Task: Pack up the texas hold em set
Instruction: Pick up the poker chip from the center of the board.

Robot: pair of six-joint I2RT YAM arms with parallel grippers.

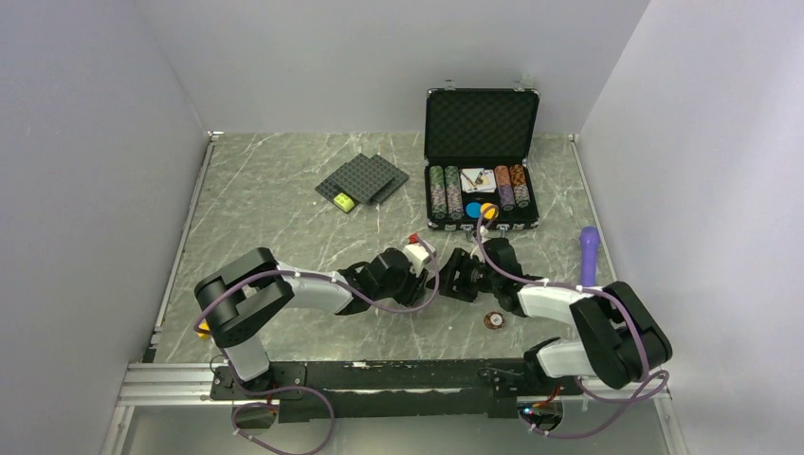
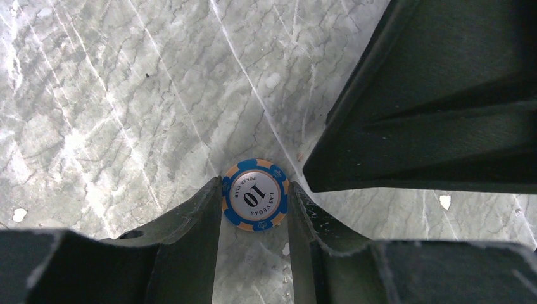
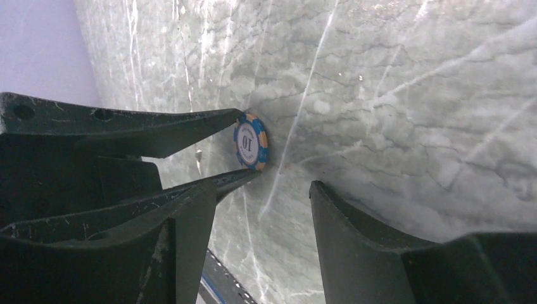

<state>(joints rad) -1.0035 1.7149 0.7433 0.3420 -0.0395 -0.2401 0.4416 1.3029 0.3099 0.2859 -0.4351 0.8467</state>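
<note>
My left gripper [image 2: 254,189] is shut on a blue and orange "10" poker chip [image 2: 255,202], one finger on each side of it, at or just above the table top. The chip also shows in the right wrist view [image 3: 251,140], between the left gripper's fingers [image 3: 190,123]. My right gripper [image 3: 263,193] is open and empty, right beside the chip; one of its fingers [image 2: 430,126] fills the upper right of the left wrist view. In the top view both grippers [image 1: 431,270] [image 1: 457,275] meet at mid table and hide the chip. The open black briefcase [image 1: 482,123] stands at the back with chip stacks [image 1: 446,190], cards, and blue and orange discs [image 1: 481,209].
A brown chip [image 1: 493,320] lies on the table near the right arm. Dark grey studded plates [image 1: 365,178] with a yellow-green brick [image 1: 343,201] lie at the back left. A purple object [image 1: 589,251] stands at the right edge. Walls close in on three sides.
</note>
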